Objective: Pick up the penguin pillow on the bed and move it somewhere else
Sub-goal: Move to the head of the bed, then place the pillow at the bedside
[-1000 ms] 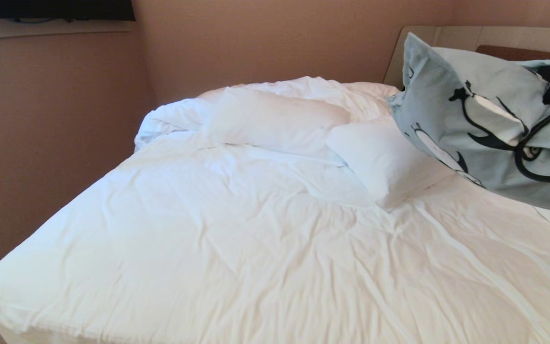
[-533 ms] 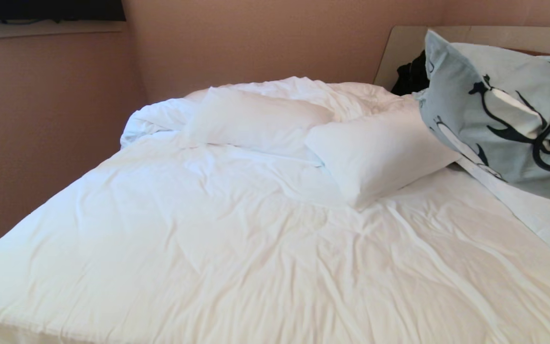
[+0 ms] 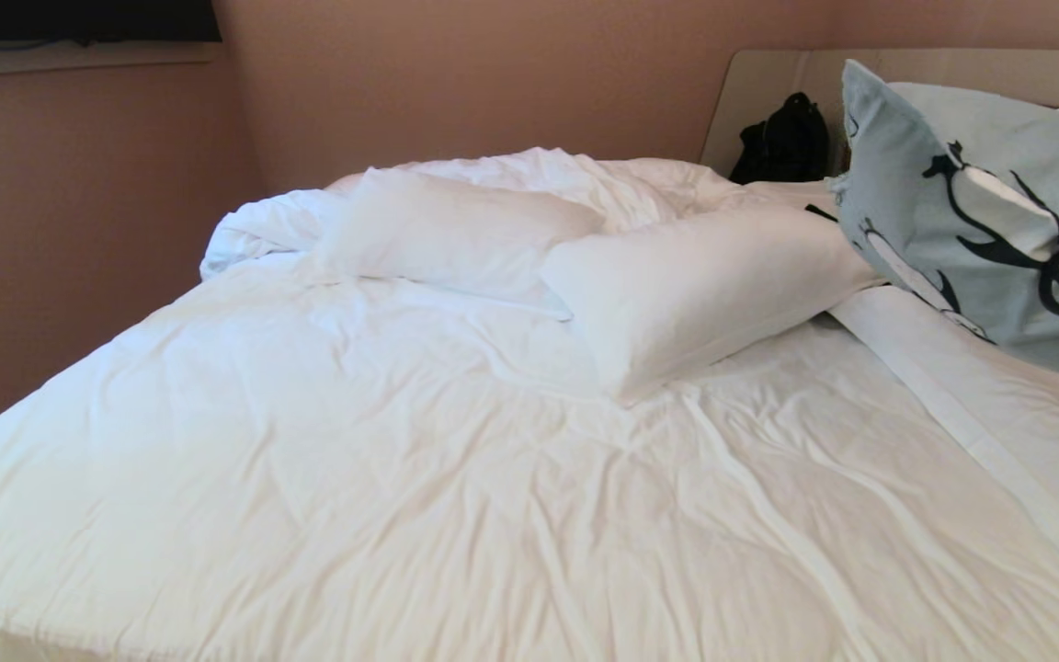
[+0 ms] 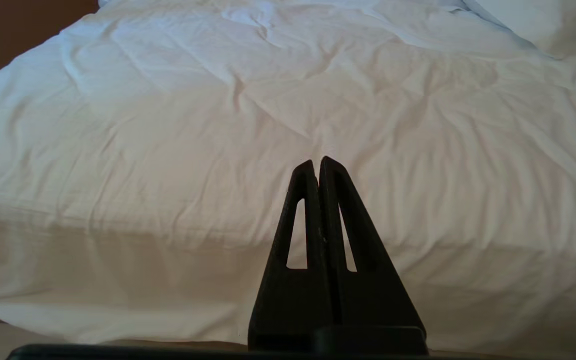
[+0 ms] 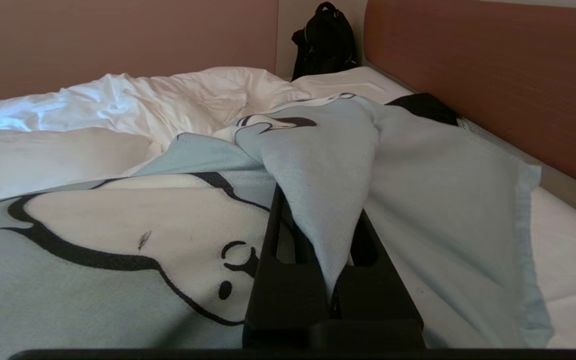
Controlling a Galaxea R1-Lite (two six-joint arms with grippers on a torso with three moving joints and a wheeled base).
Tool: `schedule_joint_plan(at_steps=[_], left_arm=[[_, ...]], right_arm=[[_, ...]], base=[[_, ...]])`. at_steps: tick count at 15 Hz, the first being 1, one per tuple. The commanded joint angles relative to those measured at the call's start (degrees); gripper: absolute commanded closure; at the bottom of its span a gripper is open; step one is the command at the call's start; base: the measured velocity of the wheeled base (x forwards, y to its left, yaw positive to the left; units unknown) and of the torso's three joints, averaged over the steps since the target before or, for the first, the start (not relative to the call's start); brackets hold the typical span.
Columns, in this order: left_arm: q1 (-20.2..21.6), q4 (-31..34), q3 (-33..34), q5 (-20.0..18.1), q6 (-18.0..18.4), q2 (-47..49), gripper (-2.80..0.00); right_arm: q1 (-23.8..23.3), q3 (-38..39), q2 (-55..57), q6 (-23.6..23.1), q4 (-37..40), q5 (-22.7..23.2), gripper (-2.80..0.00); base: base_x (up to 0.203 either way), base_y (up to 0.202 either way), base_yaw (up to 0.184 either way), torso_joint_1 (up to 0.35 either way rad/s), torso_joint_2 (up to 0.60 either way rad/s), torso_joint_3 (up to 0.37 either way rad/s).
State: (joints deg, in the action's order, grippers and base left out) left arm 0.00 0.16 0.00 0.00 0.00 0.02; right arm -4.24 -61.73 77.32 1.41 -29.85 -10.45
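Wall [image 3: 79, 230]: brownish-pink, runs along the bed's left side and behind its far-left corner
Bed [image 3: 355, 496]: rumpled white duvet covers most of it; near edge and left edge both in the head view
Left gripper [image 4: 318, 162]: low off the bed's near edge, pointing across the duvet; fingers [image 4: 300, 210] pressed flat together, nothing between them, touching nothing
Bunched duvet [image 3: 511, 170]: heaped at the far-left corner of the bed, behind the pillows
White pillow, left [image 3: 447, 230]: lies along the far edge, near the left corner
White pillow, middle [image 3: 686, 285]: tilted, its near corner out over the duvet, its far end close to the penguin pillow
Black bag [image 3: 782, 142]: upright at the head of the bed against the beige surround [image 3: 759, 83], just left of the penguin pillow
White band [image 3: 943, 405]: folded strip running from the middle pillow toward the bed's right edge
Penguin pillow [image 3: 962, 211]: at the bed's far-right corner by the headboard, raised, upper corner pointing up; lower part hidden by the picture edge, so contact with the bed can't be told
Right gripper [image 5: 335, 272]: on the near side of the penguin pillow, fingers clamped on a pinched fold of the light blue fabric, which drapes down over them
Headboard [image 5: 493, 75]: brown panel along the bed's right side in the right wrist view
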Motion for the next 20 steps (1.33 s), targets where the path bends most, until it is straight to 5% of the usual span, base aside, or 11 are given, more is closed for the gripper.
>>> schedule_joint_plan(at_steps=[1,6,12,17,20], left_arm=[[0.0,0.0,0.0,0.0,0.0,0.0,0.0],[0.0,0.0,0.0,0.0,0.0,0.0,0.0],[0.0,0.0,0.0,0.0,0.0,0.0,0.0],[0.0,0.0,0.0,0.0,0.0,0.0,0.0],[0.0,0.0,0.0,0.0,0.0,0.0,0.0]], right_arm=[[-0.1,-0.1,0.4,0.0,-0.1,-0.1,0.0],[-1.3,-1.6,1.7,0.2,2.3,-0.1,0.0],[-2.3,-1.4,1.4,0.3,5.1,0.3,0.0],[-10.8,-9.1,7.2,0.0,11.4,10.8,0.0],[-17.9,-17.9,11.1,-1.2,19.9,22.4,0.0]], base=[[0.0,-0.192,0.0,0.007,0.0,0.009],[0.0,-0.179,0.0,0.0,0.0,0.003],[0.0,-0.014,-0.001,0.001,0.0,0.0],[0.0,0.0,0.0,0.0,0.0,0.0],[0.0,0.0,0.0,0.0,0.0,0.0]])
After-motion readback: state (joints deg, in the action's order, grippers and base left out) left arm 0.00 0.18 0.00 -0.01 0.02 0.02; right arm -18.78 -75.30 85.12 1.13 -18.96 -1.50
